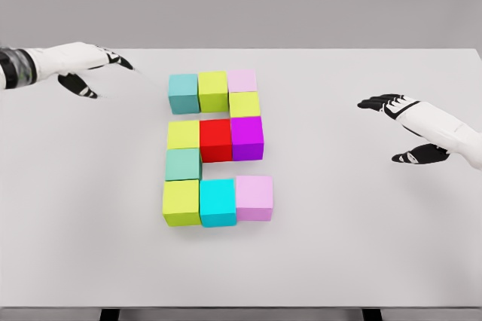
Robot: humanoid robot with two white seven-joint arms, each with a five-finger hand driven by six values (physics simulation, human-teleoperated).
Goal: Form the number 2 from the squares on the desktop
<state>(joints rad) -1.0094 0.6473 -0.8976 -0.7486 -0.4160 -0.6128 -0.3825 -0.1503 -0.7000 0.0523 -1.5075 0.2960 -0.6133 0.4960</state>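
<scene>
- We see eleven coloured cubes packed together at the middle of the white bench [90, 261], forming a blocky figure 2.
- The far row runs left to right: a teal cube [183, 93], a yellow-green cube [213, 90] and a pale pink cube [242, 81], each touching its neighbour.
- Just near of the pale pink one sits a second yellow-green cube [245, 104], on the right side of the figure.
- The middle row runs a yellow-green cube [183, 135], a red cube [215, 139] and a purple cube [247, 138].
- A muted teal cube [183, 163] sits on the left, linking the middle row to the near row.
- The near row runs a yellow-green cube [181, 202], a cyan cube [218, 202] and a light pink cube [254, 197].
- The left robot hand [89, 66] hovers at the far left, fingers spread and holding nothing, well apart from the cubes.
- The right robot hand [403, 129] hangs at the right, fingers open and empty, also well apart from the figure.
</scene>
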